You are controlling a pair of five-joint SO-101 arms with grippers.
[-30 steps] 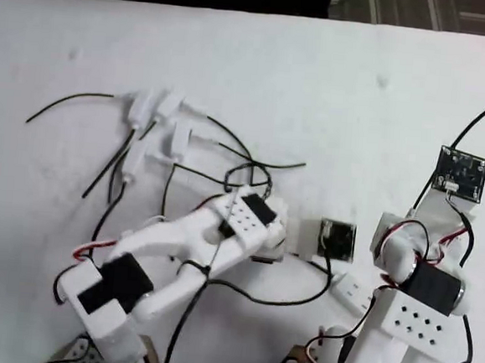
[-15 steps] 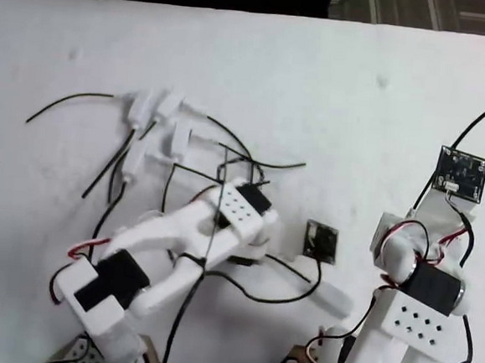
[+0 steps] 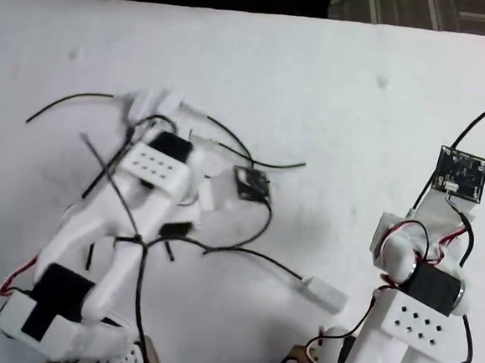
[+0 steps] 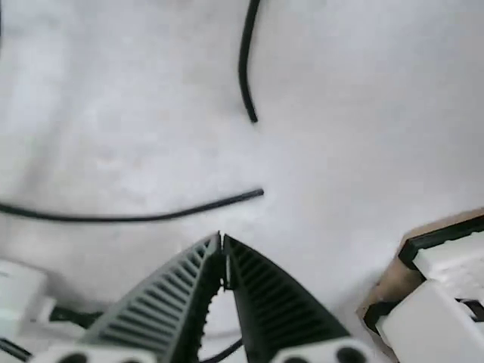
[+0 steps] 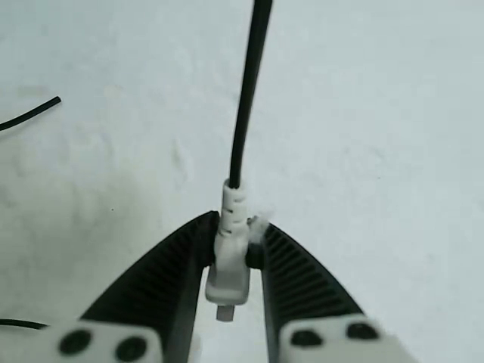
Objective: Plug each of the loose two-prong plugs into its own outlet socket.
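Across the high view spreads a white tabletop (image 3: 318,70). From its near-left corner the left arm (image 3: 95,245) stretches toward the far edge. Its head is over a tangle of black cables (image 3: 73,97) and white plugs (image 3: 169,102) in the left half. The right arm (image 3: 417,309) sits folded by the near-right corner, with a small circuit board (image 3: 461,173) on its far side.

The left gripper (image 4: 223,242) hangs over bare tabletop. Its dark ribbed fingers (image 4: 280,302) meet at the tips, and nothing can be seen held between them. Two loose cable ends lie just beyond it.

The right gripper (image 5: 236,231) is clamped on a plug (image 5: 229,265). The plug's white body is pinched between the two fingers. Its ribbed collar points away from the wrist, and a black lead (image 5: 249,91) runs straight on from it over the tabletop. Whether this plug touches the surface cannot be told.

A white connector (image 3: 326,295) lies near the near edge, between the two arms and apart from both. It sits at the end of a cable that curves back toward the tangle.
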